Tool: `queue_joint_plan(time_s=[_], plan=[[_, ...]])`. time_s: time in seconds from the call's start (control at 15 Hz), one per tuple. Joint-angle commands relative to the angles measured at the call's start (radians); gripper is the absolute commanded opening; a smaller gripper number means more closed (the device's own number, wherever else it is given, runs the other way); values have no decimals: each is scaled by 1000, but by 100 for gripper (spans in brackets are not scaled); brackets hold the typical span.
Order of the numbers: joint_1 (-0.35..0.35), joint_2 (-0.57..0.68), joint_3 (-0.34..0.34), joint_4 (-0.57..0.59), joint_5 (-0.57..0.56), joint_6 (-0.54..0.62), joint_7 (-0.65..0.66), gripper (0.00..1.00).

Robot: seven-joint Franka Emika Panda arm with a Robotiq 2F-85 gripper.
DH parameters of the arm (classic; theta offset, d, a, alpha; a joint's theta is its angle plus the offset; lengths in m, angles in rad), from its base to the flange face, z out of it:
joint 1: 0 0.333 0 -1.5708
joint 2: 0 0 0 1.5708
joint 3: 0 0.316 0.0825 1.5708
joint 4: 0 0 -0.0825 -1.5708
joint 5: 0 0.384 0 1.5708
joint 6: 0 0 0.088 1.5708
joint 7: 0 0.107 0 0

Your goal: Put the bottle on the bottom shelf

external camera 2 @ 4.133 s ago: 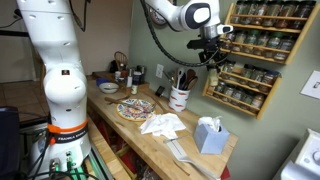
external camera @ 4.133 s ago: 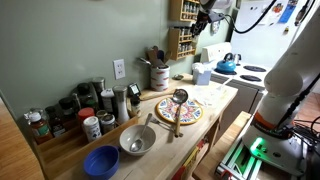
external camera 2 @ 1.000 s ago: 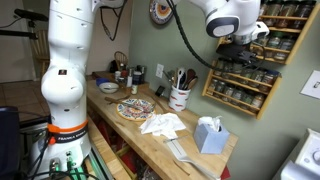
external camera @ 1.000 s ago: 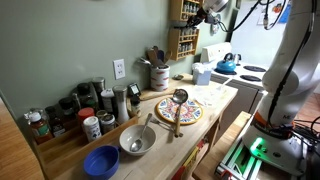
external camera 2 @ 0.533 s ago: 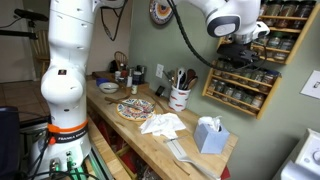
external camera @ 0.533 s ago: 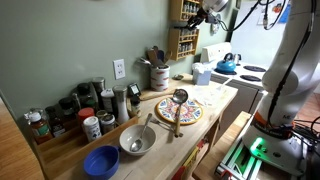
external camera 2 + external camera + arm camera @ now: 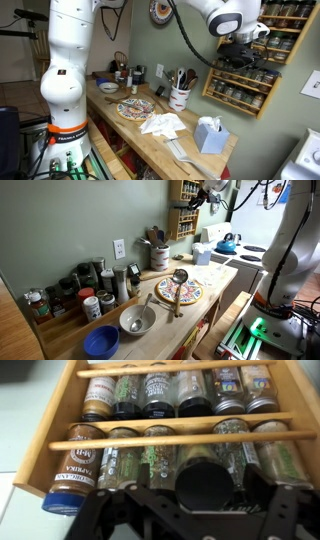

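Observation:
In the wrist view my gripper (image 7: pixel 200 488) faces a wooden spice rack (image 7: pixel 60 420) on the wall. A bottle with a round black cap (image 7: pixel 205 482) sits between my fingers, cap toward the camera, in a gap in the lower visible row of jars. The jaws stand close on either side of it and are almost fully open. A paprika jar (image 7: pixel 75 468) stands at the left end of that row. In both exterior views the gripper (image 7: pixel 197 197) (image 7: pixel 243 47) is up against the rack (image 7: pixel 182 212) (image 7: pixel 250 75).
Jars fill the rack's rows on both sides of the bottle. Wooden rails (image 7: pixel 170 432) run across the front of each row. Below, the counter holds a utensil crock (image 7: pixel 180 97), a patterned plate (image 7: pixel 135 108), a tissue box (image 7: pixel 209 134) and bowls (image 7: pixel 137 320), and a kettle (image 7: pixel 226 244) stands on the stove.
Four seconds ago the gripper was already at the rack; it has since moved a short way. Over the last second it has moved only slightly.

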Motion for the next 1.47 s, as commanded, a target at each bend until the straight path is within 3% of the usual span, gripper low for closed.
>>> queue_joint_plan(time_s=[0.0,0.07,0.13,0.2,0.8,1.4], plan=[[-20,-4,7,15,-109,-110,70,98],[-22,-2,8,21,-122,-130,76,90],[-23,2,9,24,-130,-136,79,72],[-24,6,9,29,-135,-142,81,70],[-39,36,22,39,-58,-62,72,1],[-51,26,50,25,70,58,46,0]])
